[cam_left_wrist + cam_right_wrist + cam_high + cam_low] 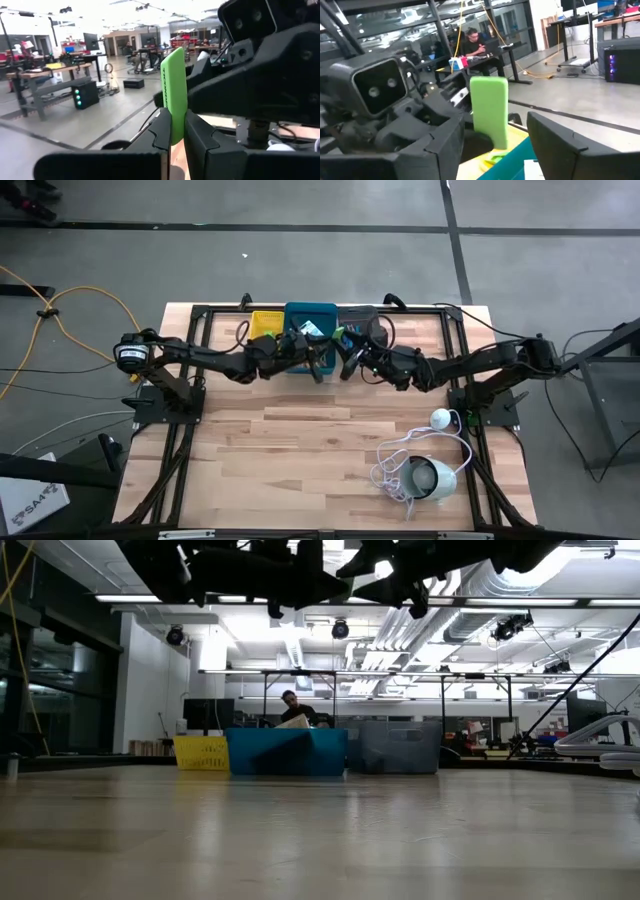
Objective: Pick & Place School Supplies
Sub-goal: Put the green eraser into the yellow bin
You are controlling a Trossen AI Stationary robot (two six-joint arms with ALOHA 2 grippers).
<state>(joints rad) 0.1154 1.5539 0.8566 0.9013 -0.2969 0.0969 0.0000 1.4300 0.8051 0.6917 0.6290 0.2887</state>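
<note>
Green stubby piece point(174, 95) is pinched by the left hand point(176, 135) above the blue bin point(310, 315), upper centre of the high view. Right hand point(495, 145) stands spread around it, apparently a handover just done. Next likely needs the right hand clear, then a drop.

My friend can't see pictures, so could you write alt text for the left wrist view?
The left pincer is shut on a flat bright green plastic piece, held upright between its two dark fingers. The other arm's dark body crowds close beside it.
</note>
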